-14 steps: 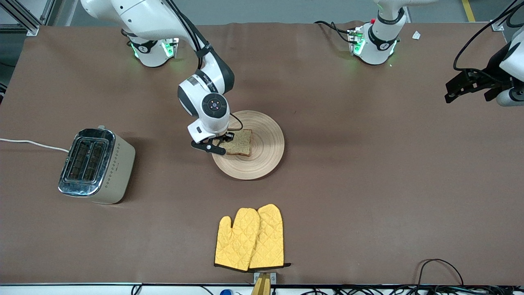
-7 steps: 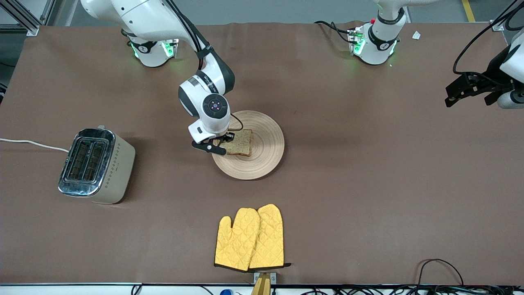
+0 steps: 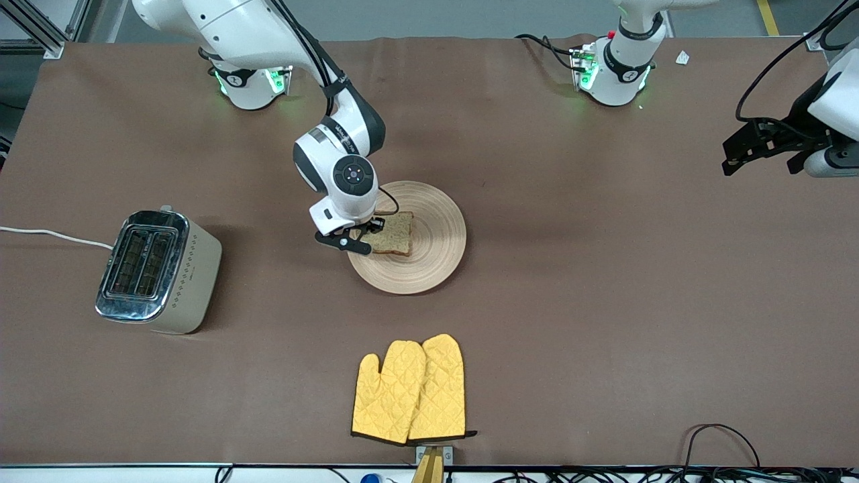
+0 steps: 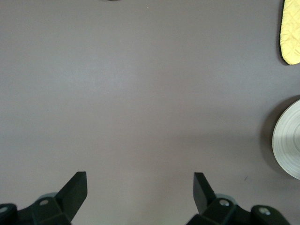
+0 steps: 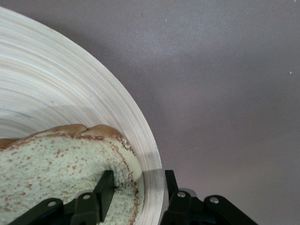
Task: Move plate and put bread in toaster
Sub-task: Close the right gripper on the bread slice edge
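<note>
Brown cloth-covered table (image 3: 604, 302) carries everything. Cream two-slot toaster with chrome top and dotted side (image 3: 158, 272) stands toward the right arm's end of the table, well apart from the right gripper, its white cord (image 3: 54, 235) trailing off the table edge. Round, light tan wooden plate with concentric ring grooves (image 3: 429, 261) lies mid-table, directly under the right gripper. Pair of yellow quilted oven mitts (image 3: 409, 390) lies flat, nearer to the front camera than the plate and clear of both grippers. Single square slice of brown speckled wholegrain bread (image 3: 392, 233) rests on the plate, on the part toward the right arm's end. Right gripper (image 3: 351, 236) is down at the plate's rim on that same side; in the right wrist view one black finger (image 5: 104, 190) presses on top of the bread (image 5: 56, 173) while the other sits outside and below the plate's rim (image 5: 150, 154), so the jaws straddle the bread edge and the plate rim together. Left gripper (image 3: 765, 144) hangs over bare table at the left arm's end, well apart from the plate; left wrist view shows its fingers (image 4: 75, 190) spread wide with nothing between them.
</note>
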Robot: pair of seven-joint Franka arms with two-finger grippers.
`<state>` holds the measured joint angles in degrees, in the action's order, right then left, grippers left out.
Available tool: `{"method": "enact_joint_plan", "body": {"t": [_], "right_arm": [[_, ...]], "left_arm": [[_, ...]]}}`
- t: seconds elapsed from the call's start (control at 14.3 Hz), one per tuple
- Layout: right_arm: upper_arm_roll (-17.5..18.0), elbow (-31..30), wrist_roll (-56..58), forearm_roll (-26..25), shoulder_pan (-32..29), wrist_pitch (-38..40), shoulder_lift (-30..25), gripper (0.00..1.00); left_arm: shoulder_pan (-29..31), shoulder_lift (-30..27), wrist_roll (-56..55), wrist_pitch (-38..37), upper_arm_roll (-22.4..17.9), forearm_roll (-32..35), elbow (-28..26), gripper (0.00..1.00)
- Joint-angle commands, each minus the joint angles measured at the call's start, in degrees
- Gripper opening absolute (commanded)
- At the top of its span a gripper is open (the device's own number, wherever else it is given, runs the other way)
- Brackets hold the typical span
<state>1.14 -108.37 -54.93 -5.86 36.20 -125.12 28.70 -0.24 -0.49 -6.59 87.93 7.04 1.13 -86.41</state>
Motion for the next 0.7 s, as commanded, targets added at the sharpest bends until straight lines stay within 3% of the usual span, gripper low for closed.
{"method": "enact_joint_plan", "body": {"t": [0.0,0.21,0.49,0.63], "right_arm": [[-0.1,0.3,-1.6,-1.3,0.5,-0.1,0.6,0.39],[-0.1,0.3,-1.7,-1.3,0.5,0.0,0.6,0.3],[-0.1,0.4,-1.7,-1.3,0.5,0.1,0.6,0.29],[-0.1,0.4,-1.7,-1.3,0.5,0.1,0.6,0.24]], "left_arm": [[-0.3,0.4,-0.2,1.3,0.6,-0.1,-0.4,1.0],[-0.4,0.8,-0.2,2.2,0.9,-0.1,-0.4,1.0],[-0.3,1.1,-0.3,2.3,0.9,-0.1,-0.4,1.0],[-0.2,1.2,-0.3,2.3,0.9,-0.1,-0.4,1.0]]}}
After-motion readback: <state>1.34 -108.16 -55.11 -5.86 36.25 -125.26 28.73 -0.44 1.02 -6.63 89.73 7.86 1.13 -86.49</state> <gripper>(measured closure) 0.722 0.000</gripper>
